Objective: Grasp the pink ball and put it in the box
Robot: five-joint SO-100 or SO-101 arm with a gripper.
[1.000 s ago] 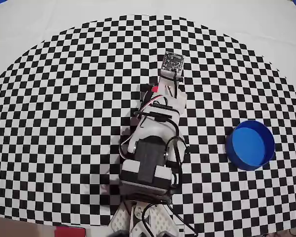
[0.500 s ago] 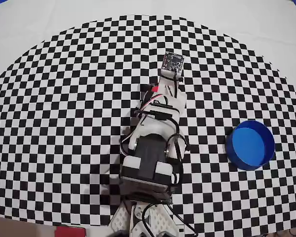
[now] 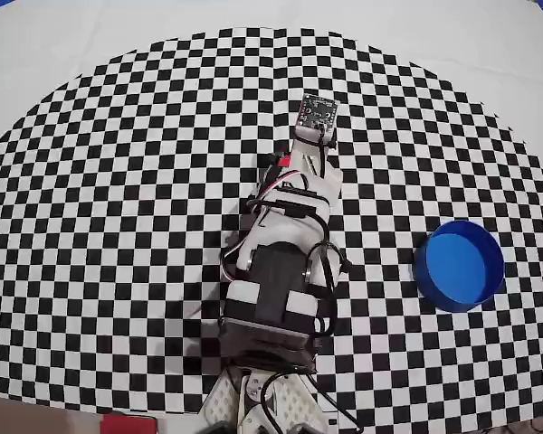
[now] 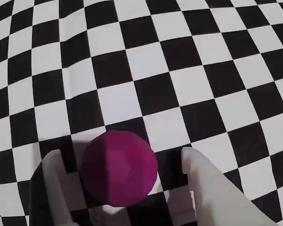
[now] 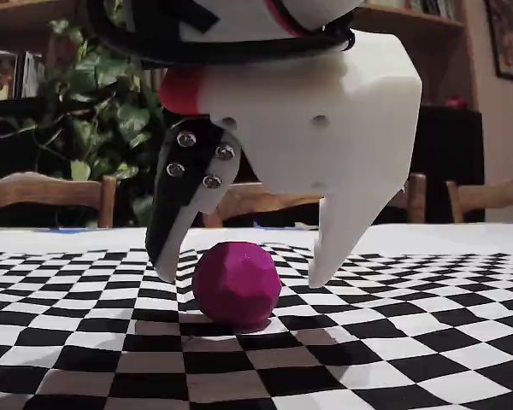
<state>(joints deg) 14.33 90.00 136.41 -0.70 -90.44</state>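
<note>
The pink ball [image 4: 119,168] rests on the checkered cloth between my two fingers in the wrist view, with a gap on each side. It also shows in the fixed view [image 5: 236,284], sitting on the cloth. My gripper [image 4: 118,157] is open and lowered around it; in the fixed view [image 5: 244,278] both fingertips hang just beside the ball, close to the cloth. In the overhead view the arm hides the ball; the gripper end is near the camera board [image 3: 315,113]. The blue box [image 3: 460,265] stands empty at the right, far from the gripper.
The black-and-white checkered cloth [image 3: 118,181] covers the table. The arm's base [image 3: 267,398] sits at the bottom edge of the overhead view. Wooden chairs [image 5: 47,192] and a plant [image 5: 111,120] stand behind the table.
</note>
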